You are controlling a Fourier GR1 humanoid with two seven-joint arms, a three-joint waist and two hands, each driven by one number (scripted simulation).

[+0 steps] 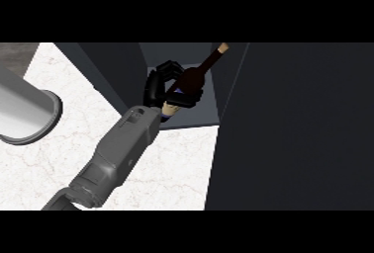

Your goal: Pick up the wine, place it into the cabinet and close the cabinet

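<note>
At twelve o'clock, the left hand (166, 85) curls around the wine bottle (196, 74) inside the open cabinet (208, 106), above the marble counter (175, 163).

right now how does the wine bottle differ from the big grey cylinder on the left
The wine bottle is dark and slim with a narrow neck; the grey cylinder is pale, wide and flared at its rim. The bottle is tilted inside the open cabinet, gripped by a hand; the cylinder sits untouched on the white counter, cut off by the view's edge. Both are round-bodied.
</note>
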